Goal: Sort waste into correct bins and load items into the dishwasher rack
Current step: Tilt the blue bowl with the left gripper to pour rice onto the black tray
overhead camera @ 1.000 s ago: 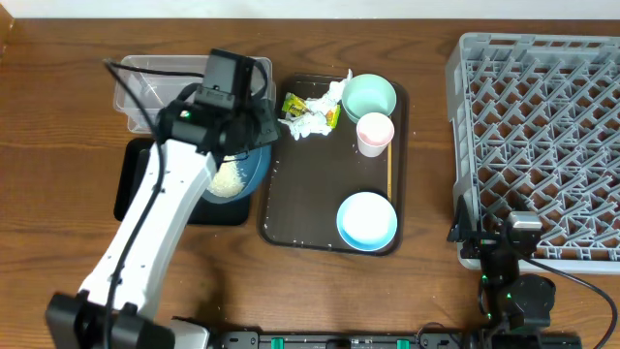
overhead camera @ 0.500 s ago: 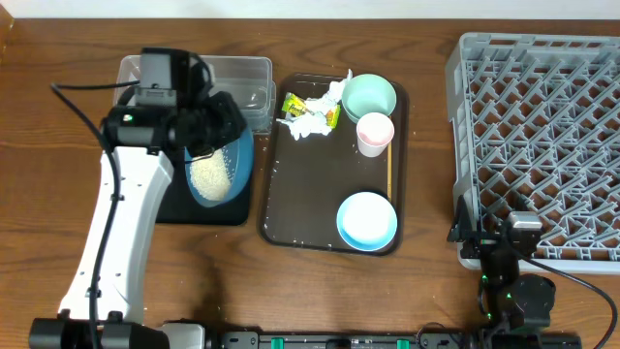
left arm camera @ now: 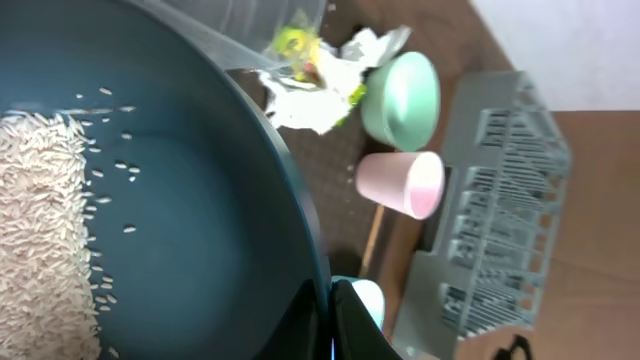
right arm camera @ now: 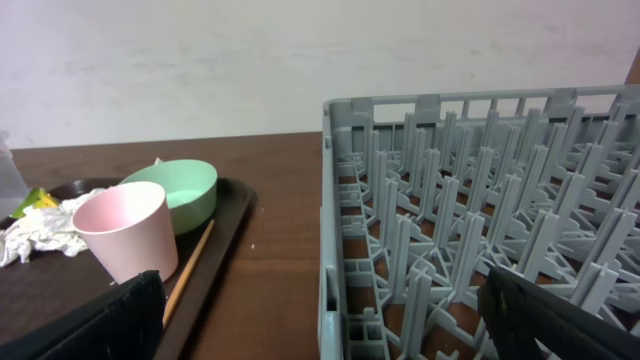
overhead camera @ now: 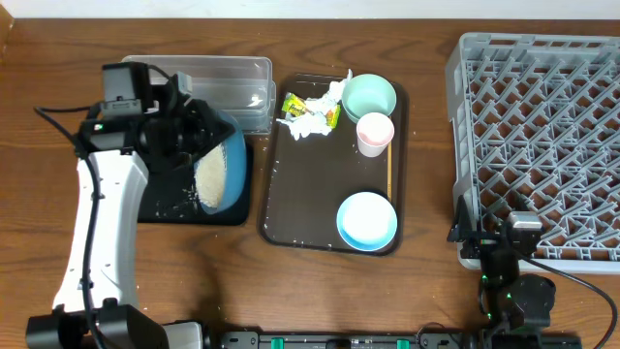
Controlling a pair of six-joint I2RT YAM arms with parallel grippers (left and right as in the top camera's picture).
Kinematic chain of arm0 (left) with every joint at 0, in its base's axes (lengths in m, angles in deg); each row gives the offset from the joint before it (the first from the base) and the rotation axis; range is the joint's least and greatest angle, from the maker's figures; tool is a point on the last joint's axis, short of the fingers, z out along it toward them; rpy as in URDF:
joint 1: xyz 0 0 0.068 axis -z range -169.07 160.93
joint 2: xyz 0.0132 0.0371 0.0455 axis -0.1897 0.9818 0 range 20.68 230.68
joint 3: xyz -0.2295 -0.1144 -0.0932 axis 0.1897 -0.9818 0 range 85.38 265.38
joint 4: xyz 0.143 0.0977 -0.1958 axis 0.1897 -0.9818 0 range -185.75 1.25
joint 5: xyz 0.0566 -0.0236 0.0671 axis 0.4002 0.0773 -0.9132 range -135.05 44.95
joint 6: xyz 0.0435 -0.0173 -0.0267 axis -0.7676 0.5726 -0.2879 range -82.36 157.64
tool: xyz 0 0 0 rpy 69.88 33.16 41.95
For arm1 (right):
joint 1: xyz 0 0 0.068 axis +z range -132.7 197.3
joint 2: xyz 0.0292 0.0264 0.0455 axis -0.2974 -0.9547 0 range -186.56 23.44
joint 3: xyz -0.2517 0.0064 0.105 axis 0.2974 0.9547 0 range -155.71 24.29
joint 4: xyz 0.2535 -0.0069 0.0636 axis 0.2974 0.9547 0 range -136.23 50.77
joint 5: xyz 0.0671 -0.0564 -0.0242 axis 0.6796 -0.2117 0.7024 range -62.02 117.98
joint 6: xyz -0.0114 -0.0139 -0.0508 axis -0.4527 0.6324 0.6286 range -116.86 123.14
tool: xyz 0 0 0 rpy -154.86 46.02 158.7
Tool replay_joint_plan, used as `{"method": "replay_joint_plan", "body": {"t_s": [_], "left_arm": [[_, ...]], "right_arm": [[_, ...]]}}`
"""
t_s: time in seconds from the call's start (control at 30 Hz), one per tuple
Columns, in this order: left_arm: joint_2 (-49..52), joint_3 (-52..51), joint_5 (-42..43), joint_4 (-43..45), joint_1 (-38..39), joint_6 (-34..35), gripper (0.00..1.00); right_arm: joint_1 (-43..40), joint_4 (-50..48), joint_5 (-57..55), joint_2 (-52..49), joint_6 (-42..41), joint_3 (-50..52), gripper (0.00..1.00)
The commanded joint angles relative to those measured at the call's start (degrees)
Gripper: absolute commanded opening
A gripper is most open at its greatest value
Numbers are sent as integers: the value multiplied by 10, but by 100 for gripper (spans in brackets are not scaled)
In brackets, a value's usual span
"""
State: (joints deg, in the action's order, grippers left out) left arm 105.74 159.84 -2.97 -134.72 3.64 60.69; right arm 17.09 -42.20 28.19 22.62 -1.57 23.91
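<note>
The blue plate (overhead camera: 235, 160) is being held steeply tilted over the black tray (overhead camera: 165, 208), with white rice (overhead camera: 211, 181) being tipped off its face. The clear tub (overhead camera: 232, 73) is standing just behind. The mint bowl (overhead camera: 370, 97), pink cup (overhead camera: 375, 133), light blue bowl (overhead camera: 367, 220), chopstick (overhead camera: 389, 174), crumpled paper (overhead camera: 310, 122) and wrappers (overhead camera: 294, 102) are resting on the brown serving tray (overhead camera: 305, 194), apart from the grey rack (overhead camera: 542, 145).

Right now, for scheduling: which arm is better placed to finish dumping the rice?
Left. Left claw grips the tilted blue plate over the black tray; right claw sits open by the rack.
</note>
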Motion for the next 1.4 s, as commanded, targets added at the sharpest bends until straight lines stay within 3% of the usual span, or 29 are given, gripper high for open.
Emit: {"method": "replay_joint_plan", "body": {"t_s": [0.0,0.73,0.93,1.37], "left_arm": [[-8,3,83,4,-21,-33,6],[-8,-68,240,49,-150,-68,6],[-8,-69,330,47,-161,-76,6],[-8,-109,374,39,-232,-75,6]], "right_arm": [[-6,2,-2,4,7,1,99],[-6,2,-2,4,7,1,99],[-6,2,-2,4,7,1,99],[-6,2,-2,4,7,1,99]]}}
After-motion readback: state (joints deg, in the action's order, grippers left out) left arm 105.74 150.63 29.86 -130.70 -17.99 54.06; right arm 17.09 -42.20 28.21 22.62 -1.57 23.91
